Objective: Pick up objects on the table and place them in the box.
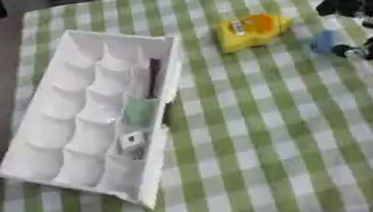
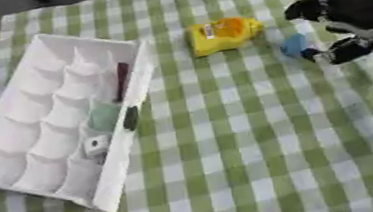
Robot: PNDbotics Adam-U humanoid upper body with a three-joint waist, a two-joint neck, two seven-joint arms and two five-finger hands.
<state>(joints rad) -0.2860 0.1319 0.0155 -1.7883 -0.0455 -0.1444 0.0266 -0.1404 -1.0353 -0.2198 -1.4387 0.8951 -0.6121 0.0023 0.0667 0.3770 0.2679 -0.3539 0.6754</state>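
Hand closing in on blue piece

Checked green-and-white cloth covers the table. White plastic compartment box lies left, already holding small items. Right hand brackets a small blue object, fingers parted, nothing gripped yet; a yellow plastic toy waits just beside.

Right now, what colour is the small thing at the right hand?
Blue, clearest in the right eye view.

A home-like setup: the tabletop wears a green-and-white checked cloth, like a dining table. Little beyond it shows, so the room cannot be told.
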